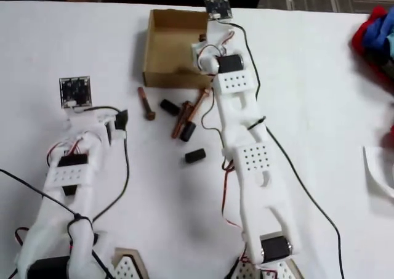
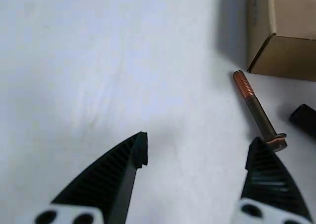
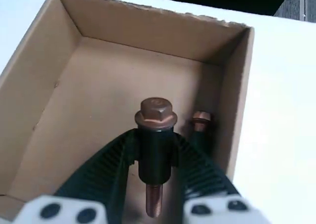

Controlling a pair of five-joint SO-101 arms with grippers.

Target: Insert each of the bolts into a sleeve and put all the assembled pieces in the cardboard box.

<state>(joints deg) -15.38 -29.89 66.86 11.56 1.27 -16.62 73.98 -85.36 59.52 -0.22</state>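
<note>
The cardboard box stands at the back middle of the table. My right gripper hangs over its inside, shut on a black sleeve with a copper bolt pushed through it. A second bolt-in-sleeve piece leans in the box by its wall. My left gripper is open low over the table, near a loose bolt and a corner of the box. In front of the box lie that bolt, two more bolts and three sleeves.
The right arm stretches from the near edge up to the box, its cable trailing alongside. A red and blue cloth and a white object lie at the right edge. One black sleeve lies beside the loose bolt.
</note>
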